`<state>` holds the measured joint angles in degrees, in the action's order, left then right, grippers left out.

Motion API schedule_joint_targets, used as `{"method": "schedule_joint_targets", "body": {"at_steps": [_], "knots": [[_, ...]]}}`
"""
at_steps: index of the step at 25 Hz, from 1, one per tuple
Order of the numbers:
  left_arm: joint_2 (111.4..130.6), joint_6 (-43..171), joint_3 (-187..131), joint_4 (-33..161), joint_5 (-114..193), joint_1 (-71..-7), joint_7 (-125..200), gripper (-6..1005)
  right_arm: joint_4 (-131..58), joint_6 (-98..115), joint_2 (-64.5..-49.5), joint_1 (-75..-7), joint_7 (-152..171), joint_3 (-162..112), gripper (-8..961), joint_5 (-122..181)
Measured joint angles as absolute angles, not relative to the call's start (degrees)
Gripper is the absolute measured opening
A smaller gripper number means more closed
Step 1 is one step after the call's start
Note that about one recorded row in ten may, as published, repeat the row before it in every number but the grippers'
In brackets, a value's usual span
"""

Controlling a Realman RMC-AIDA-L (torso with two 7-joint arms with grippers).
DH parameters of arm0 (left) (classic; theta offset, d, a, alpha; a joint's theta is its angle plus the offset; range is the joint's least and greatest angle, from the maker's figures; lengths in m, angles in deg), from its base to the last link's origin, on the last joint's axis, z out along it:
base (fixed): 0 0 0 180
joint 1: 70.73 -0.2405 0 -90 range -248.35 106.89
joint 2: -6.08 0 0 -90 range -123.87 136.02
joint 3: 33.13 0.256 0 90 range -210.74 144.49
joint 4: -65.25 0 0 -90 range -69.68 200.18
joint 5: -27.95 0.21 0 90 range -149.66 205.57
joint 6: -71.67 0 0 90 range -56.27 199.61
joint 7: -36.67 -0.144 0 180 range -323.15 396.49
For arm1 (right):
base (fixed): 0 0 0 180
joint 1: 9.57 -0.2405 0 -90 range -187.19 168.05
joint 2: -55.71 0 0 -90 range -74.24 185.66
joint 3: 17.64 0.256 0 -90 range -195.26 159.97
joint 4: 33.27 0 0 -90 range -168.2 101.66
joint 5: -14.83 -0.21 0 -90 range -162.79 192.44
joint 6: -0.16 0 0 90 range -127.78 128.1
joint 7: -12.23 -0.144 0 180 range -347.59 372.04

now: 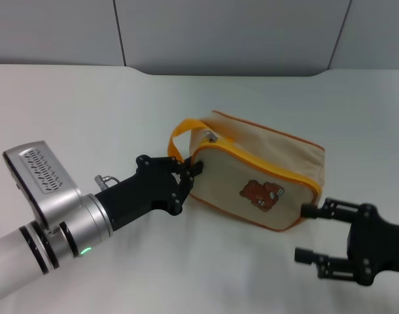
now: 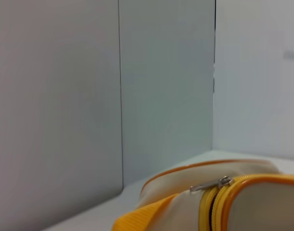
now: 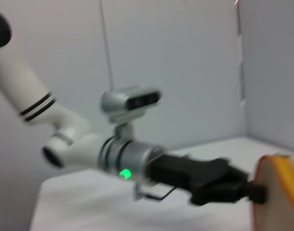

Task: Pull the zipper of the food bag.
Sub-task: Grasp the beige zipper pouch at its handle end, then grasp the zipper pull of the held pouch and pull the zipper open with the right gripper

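Note:
The beige food bag lies on the white table, bear patch facing me. Its yellow-orange zipper runs around the front face, and the silver pull tab sits at the bag's left end near the strap loop. My left gripper is at that left end and looks shut on the bag's corner, below the tab. The left wrist view shows the tab and the zipper close up. My right gripper is open at the bag's lower right corner, its upper finger against the bag.
The white table extends left and behind the bag, ending at grey wall panels. The right wrist view shows my left arm reaching to the bag's end.

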<state>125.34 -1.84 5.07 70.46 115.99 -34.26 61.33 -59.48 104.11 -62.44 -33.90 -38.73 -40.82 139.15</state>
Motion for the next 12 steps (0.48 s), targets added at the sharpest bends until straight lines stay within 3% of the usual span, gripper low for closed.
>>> {"method": "schedule_joint_targets", "body": {"at_steps": [6,12], "knots": [[125.34,-8.0,4.4,69.4,116.0,-35.8,57.5,61,-56.9,103.7,-63.65,-31.4,-32.6,-34.5,736,126.6],[125.34,-11.2,4.8,66.2,116.3,-35.8,56.9,60,-43.7,100.2,-63.89,-31.4,-11.9,-29.2,736,109.4]]}}
